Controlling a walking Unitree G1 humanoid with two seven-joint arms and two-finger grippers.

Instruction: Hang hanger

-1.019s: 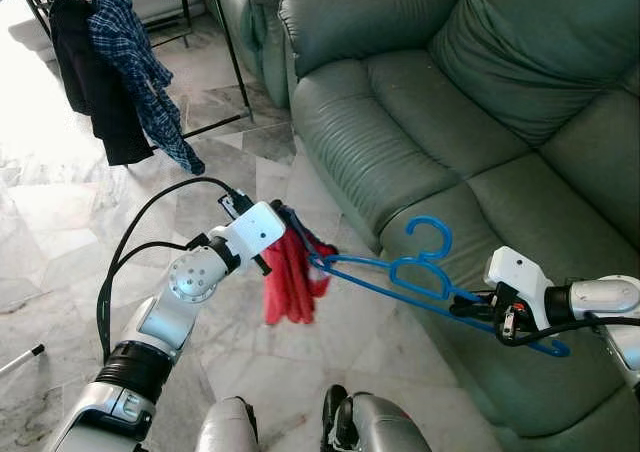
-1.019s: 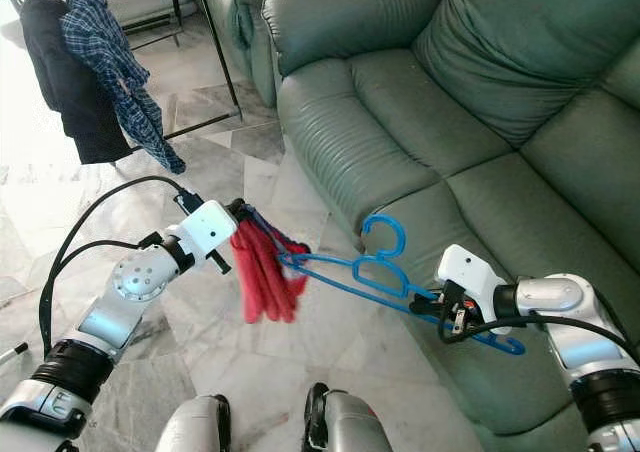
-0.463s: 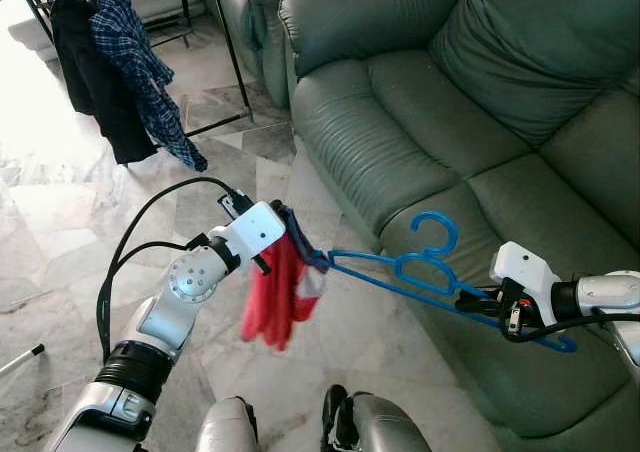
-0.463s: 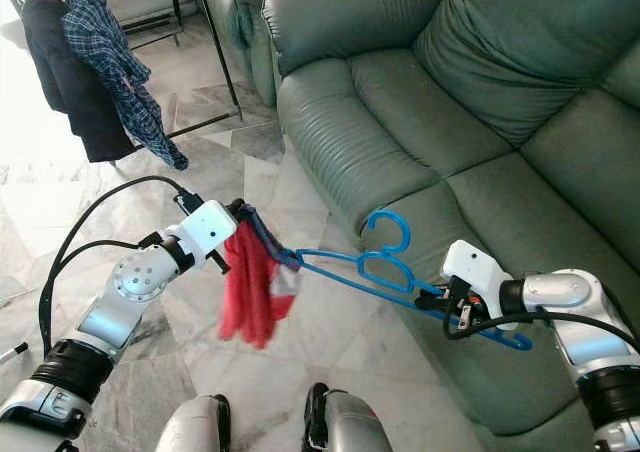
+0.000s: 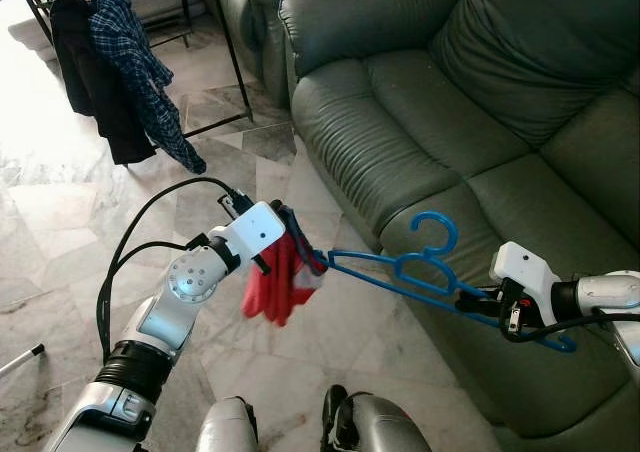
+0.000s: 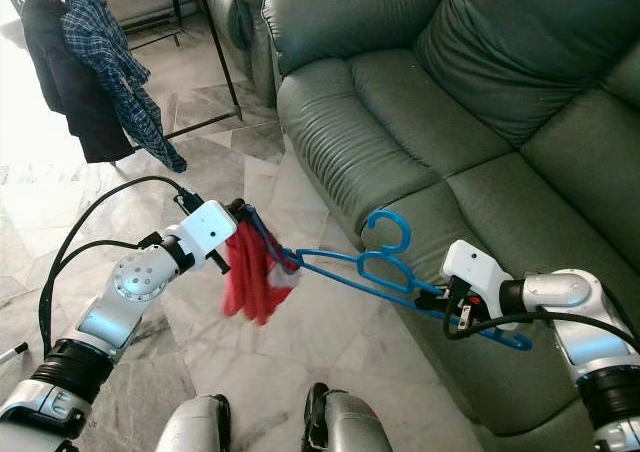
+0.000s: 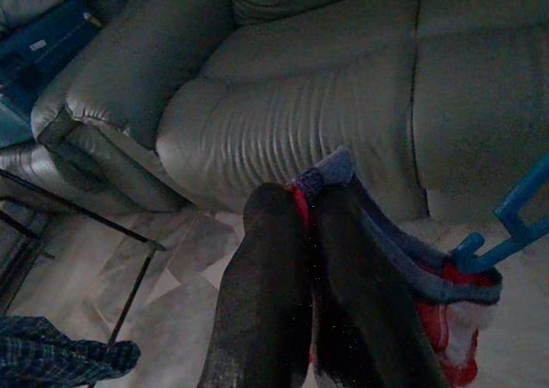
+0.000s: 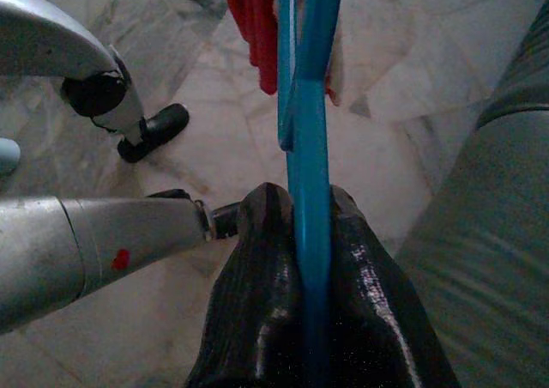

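A blue plastic hanger [image 5: 420,270] is held level above the sofa's front edge, its hook pointing up. My right gripper [image 5: 478,299] is shut on one end of the hanger [image 8: 309,148]. A red garment [image 5: 272,280] with a grey-blue collar hangs from the hanger's other end. My left gripper [image 5: 290,227] is shut on the garment's collar [image 7: 330,169], right beside the hanger's tip [image 7: 506,225].
A dark green leather sofa [image 5: 450,102] takes up the right side. A black clothes rack [image 5: 215,32] at the back left holds a dark garment and a plaid shirt [image 5: 135,57]. Marble floor [image 5: 60,232] lies on the left. A black cable [image 5: 130,242] loops by my left arm.
The red garment has bunched up shorter and swung under my left gripper. The hanger and my right gripper have shifted slightly to the right.
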